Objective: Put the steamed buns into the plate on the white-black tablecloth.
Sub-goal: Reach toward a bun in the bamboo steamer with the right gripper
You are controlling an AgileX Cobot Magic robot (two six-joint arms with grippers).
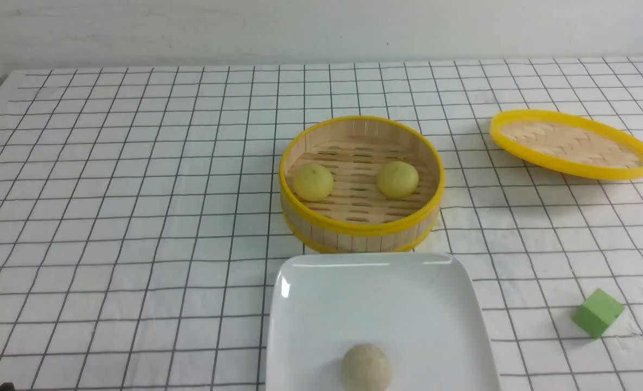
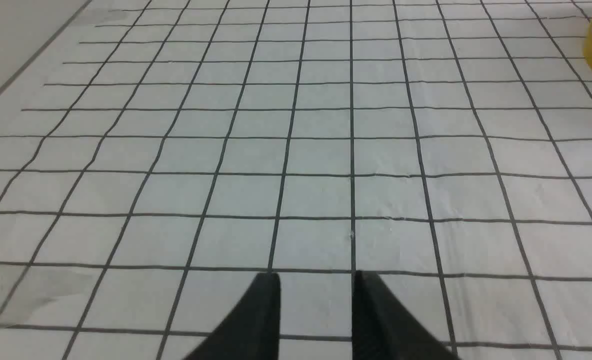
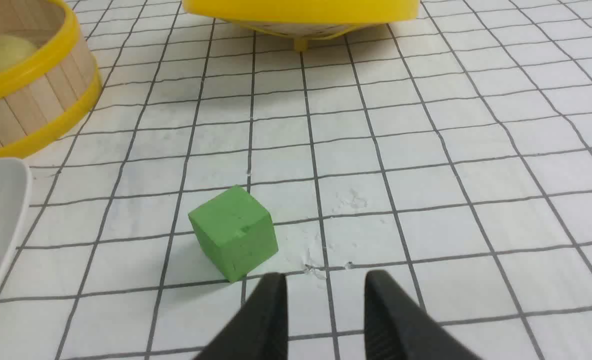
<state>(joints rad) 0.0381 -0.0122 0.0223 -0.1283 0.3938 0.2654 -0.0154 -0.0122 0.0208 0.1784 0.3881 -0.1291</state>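
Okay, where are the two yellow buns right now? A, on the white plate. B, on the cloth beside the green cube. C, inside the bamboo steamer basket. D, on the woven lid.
C: the left yellow bun and the right yellow bun both sit inside the open steamer basket, while the plate holds only a greyish bun.
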